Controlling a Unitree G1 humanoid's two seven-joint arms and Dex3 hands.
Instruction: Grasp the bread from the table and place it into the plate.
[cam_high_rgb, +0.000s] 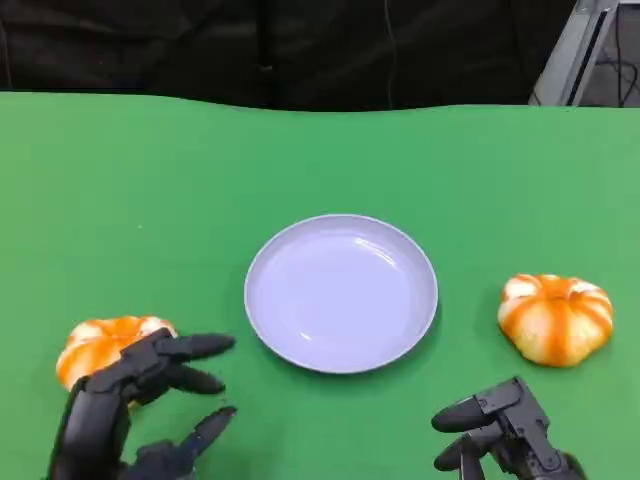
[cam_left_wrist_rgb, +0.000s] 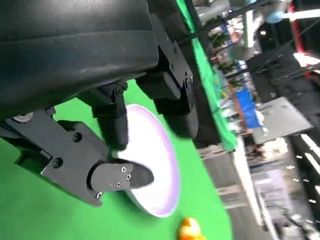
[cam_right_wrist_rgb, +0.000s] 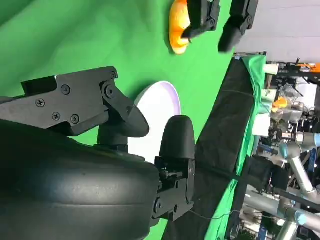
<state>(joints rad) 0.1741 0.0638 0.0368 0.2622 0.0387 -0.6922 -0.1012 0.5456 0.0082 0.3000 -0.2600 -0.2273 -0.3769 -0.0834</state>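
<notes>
Mostly green table (cam_high_rgb: 480, 170), black backdrop (cam_high_rgb: 200, 45) behind

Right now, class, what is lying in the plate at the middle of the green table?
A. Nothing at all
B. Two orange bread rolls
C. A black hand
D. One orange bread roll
A. In the head view the plate is bare; one bread roll lies on the green table to its right, and the other bread roll lies to its left, beside the left hand.
</notes>
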